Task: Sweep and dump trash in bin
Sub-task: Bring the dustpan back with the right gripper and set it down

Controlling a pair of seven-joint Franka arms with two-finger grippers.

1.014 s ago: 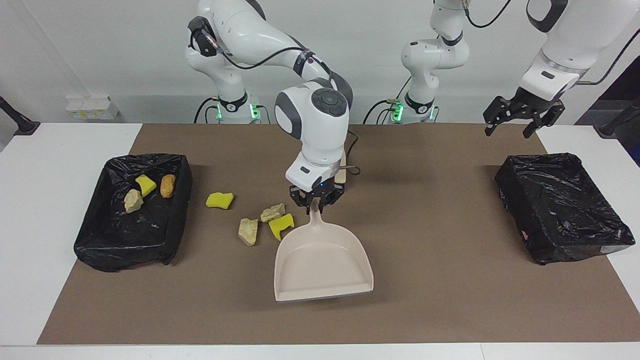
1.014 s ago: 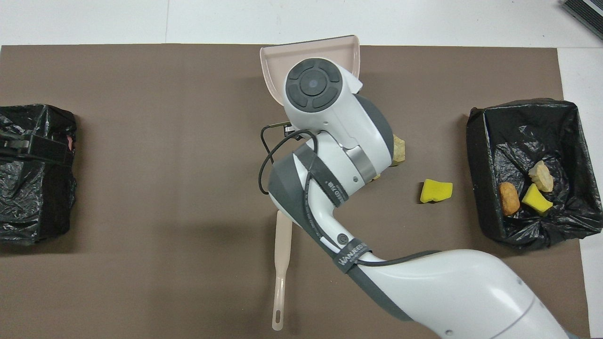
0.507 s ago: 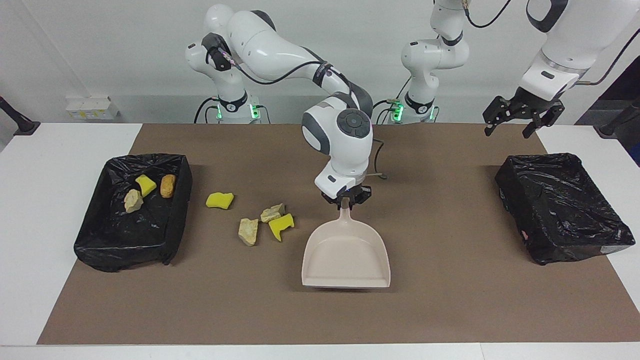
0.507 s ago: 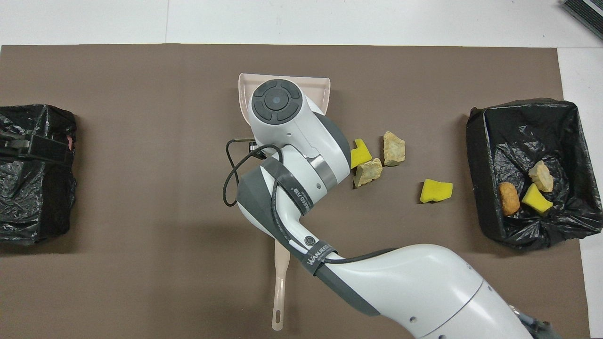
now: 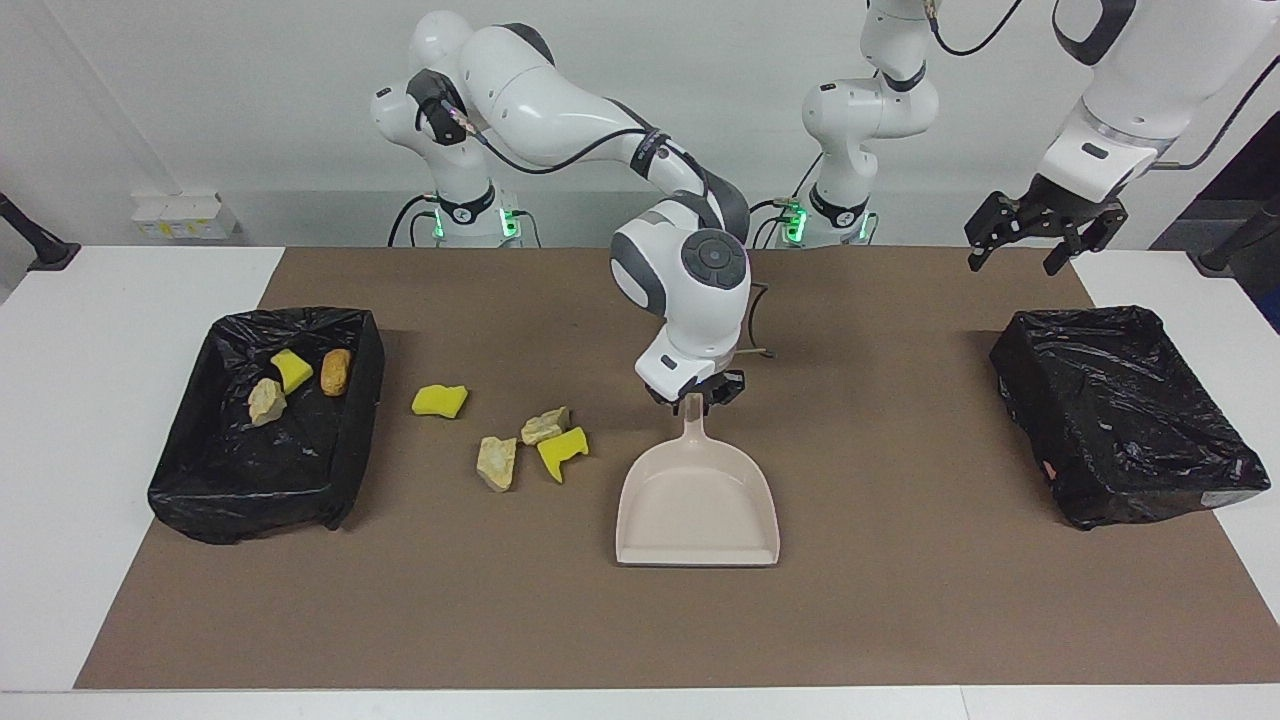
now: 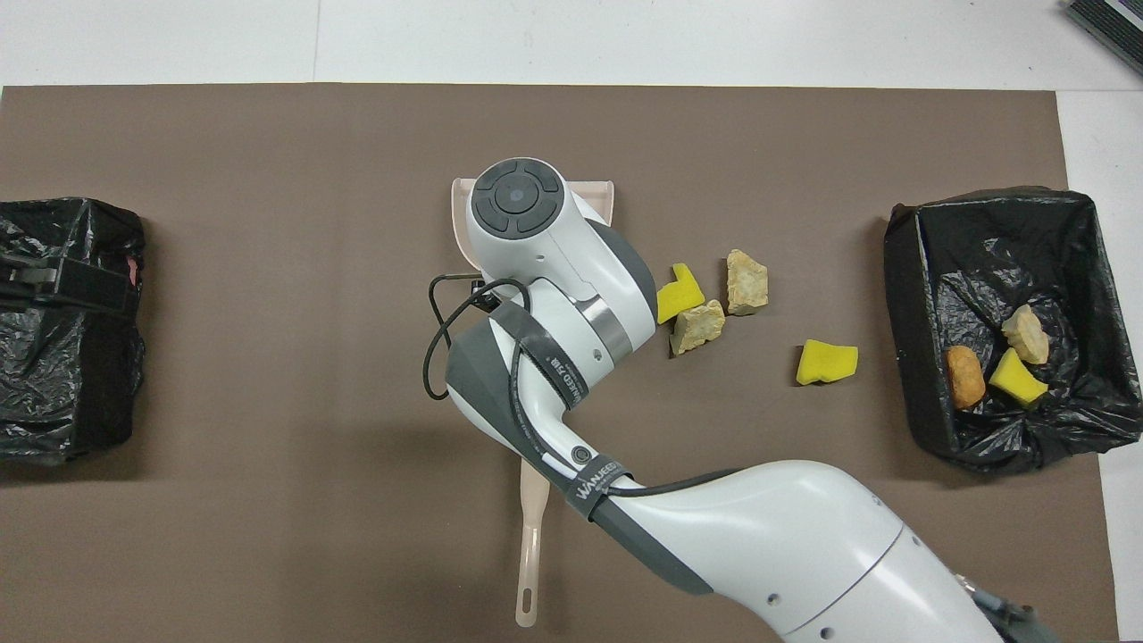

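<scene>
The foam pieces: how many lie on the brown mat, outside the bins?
4. A yellow piece lies nearest the bin with trash; two beige pieces and another yellow piece cluster beside the dustpan. None seems hidden.

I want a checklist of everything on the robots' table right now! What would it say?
Surface: brown mat on a white table.
Job's things: dustpan flat on the mat, empty; four chunks loose on the mat beside it; three chunks in the bin at the right arm's end; second bin at the left arm's end, nothing seen inside; brush nearer the robots.
Clutter: nothing seen.
Hands: right hand at the dustpan's handle tip, grip unclear; left hand open, waiting in the air near the second bin.
Cables: black cable on the right arm.
Surroundings: white wall, socket box.
</scene>
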